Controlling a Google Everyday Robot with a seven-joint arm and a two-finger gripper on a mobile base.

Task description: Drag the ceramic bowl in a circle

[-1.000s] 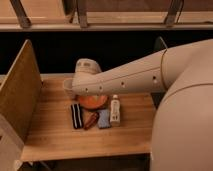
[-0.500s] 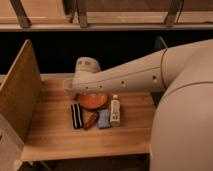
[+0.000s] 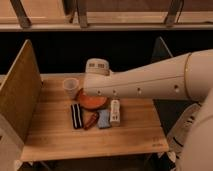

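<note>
The ceramic bowl [image 3: 91, 101] is shallow and orange-red. It sits on the wooden table [image 3: 60, 142] near the back middle, with its far side hidden under my arm. My gripper [image 3: 93, 91] is at the end of the big white arm that reaches in from the right. It hangs down over the bowl's far rim, under the rounded wrist housing [image 3: 97, 67]. The arm hides the fingers.
A small whitish cup [image 3: 71, 87] stands just left of the bowl. In front of the bowl lie a black striped item [image 3: 76, 115], a brown item [image 3: 91, 120], a blue packet [image 3: 103, 119] and a white bottle [image 3: 115, 111]. A tall wooden panel [image 3: 20, 95] walls the left side.
The wrist has shifted a little to the right, leaving the cup more exposed. The bowl has barely moved.
</note>
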